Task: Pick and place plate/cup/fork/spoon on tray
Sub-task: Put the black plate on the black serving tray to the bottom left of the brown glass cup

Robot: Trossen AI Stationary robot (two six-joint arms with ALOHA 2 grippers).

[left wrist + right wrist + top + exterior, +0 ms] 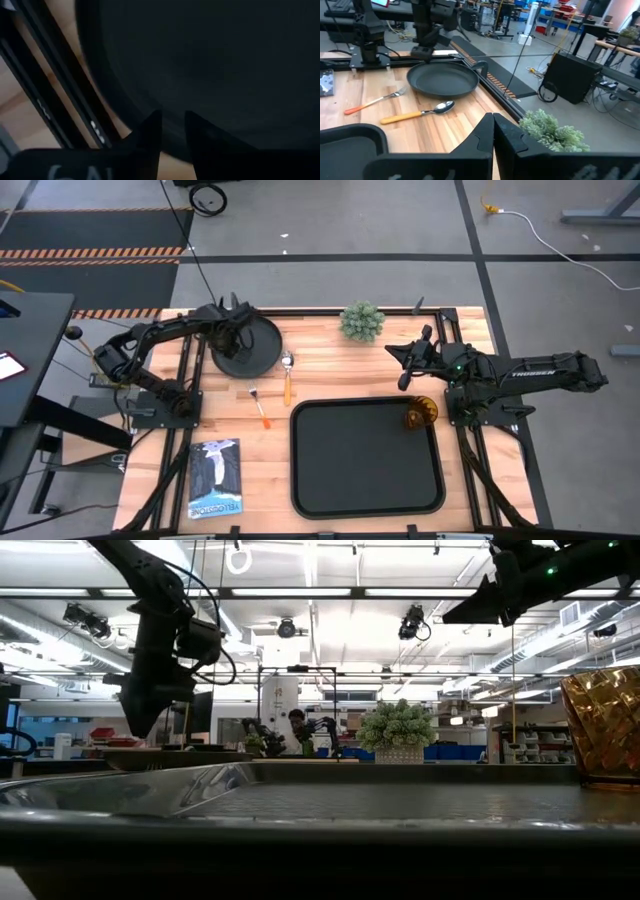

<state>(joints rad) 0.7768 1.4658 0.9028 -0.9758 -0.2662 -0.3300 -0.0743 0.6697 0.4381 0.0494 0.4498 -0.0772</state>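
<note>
The plate (pixel 247 345) is the thing being worked on right now: it sits on the wooden table (pixel 330 375) near the far left corner, well apart from the tray (pixel 365 458). The left gripper (pixel 226 320) is above its left rim. In the left wrist view its two dark fingers (pixel 150 131) stand close together with only a thin gap, right at the rim's edge, and they are part open above the rim, not gripping it. From the right wrist view the plate (pixel 443 79) seems to lie flat on the wood, not yet lifted.

The cup (pixel 420 414) already stands inside the tray, at its far right corner. The spoon (pixel 287 378) and the fork (pixel 259 406) lie on the table between the plate and the tray, the spoon just beside the plate's edge, the fork a little farther from the tray's left side.

The right gripper (pixel 404 366) hangs above the table near the small plant (pixel 361 321), fingers pressed together and holding nothing; that arm looks to be waiting.

So I judge one item of four is placed and the plate step is in hand. Next the left arm would need to grip the rim, lift the plate clear, keep it from tilting out of a one-sided rim grip, carry it over the spoon and fork, and set it in the tray's open left half.
</note>
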